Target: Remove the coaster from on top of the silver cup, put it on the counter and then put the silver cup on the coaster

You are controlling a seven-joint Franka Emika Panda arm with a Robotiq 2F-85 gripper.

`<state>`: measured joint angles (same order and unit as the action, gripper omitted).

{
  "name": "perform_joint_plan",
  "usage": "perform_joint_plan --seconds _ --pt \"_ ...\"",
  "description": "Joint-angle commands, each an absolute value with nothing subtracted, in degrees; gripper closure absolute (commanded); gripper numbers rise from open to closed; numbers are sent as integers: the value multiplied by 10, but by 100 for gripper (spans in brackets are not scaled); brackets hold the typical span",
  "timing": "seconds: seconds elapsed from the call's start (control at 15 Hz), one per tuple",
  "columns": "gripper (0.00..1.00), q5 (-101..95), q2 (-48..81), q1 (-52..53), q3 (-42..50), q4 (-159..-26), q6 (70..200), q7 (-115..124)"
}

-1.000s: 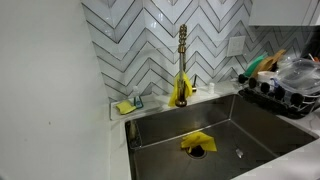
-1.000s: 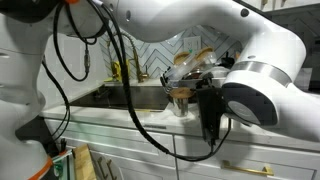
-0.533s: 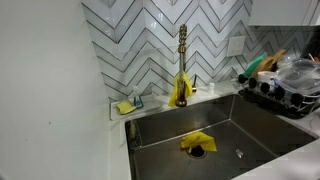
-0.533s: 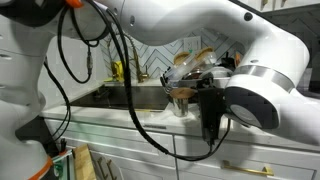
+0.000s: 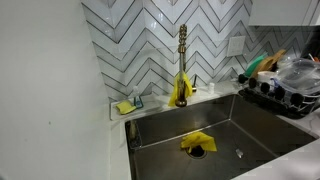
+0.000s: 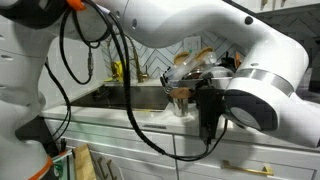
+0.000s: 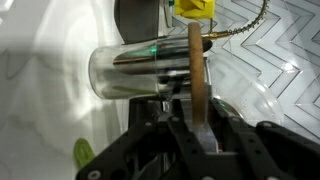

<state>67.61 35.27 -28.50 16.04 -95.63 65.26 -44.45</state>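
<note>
Gripper: in the wrist view the gripper (image 7: 198,112) comes in from the bottom edge with its dark fingers (image 7: 176,118) on either side of the coaster's rim. The gap looks narrow, but I cannot tell whether the pads actually touch the coaster.
Coaster: a thin brown wooden disc (image 7: 196,60), seen edge-on, lying flat against the mouth of the silver cup.
Silver cup: a shiny metal tumbler (image 7: 135,72). In an exterior view it stands upright (image 6: 181,104) on the counter's front strip, just right of the sink and beside the arm's wrist.
Counter: a plain white worktop (image 7: 40,90) that frames the basin on the front, left and back edges (image 5: 160,108).
Arm: the white Panda links (image 6: 250,40) fill the foreground and reach over the front edge of the counter.
Sink: a steel basin (image 5: 250,130) with a yellow cloth (image 5: 197,142) crumpled over the drain.
Faucet: a gold tap (image 5: 182,60) at the back edge, against the chevron-tiled wall (image 5: 140,50).
Back-left corner: a small holder with a yellow sponge (image 5: 128,105).
Right end: a dark dish rack (image 5: 285,90) loaded with dishes.
</note>
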Motion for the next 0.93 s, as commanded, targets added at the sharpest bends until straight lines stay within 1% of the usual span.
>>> perform_joint_plan --seconds 0.0,0.13,0.2,0.87 --pt "99 683 368 -294 157 -940 640 -418" --pt "100 687 367 -294 158 -937 637 -413" --pt "97 688 367 -295 158 -935 637 -410" --pt "97 690 331 -311 164 -923 605 -402"
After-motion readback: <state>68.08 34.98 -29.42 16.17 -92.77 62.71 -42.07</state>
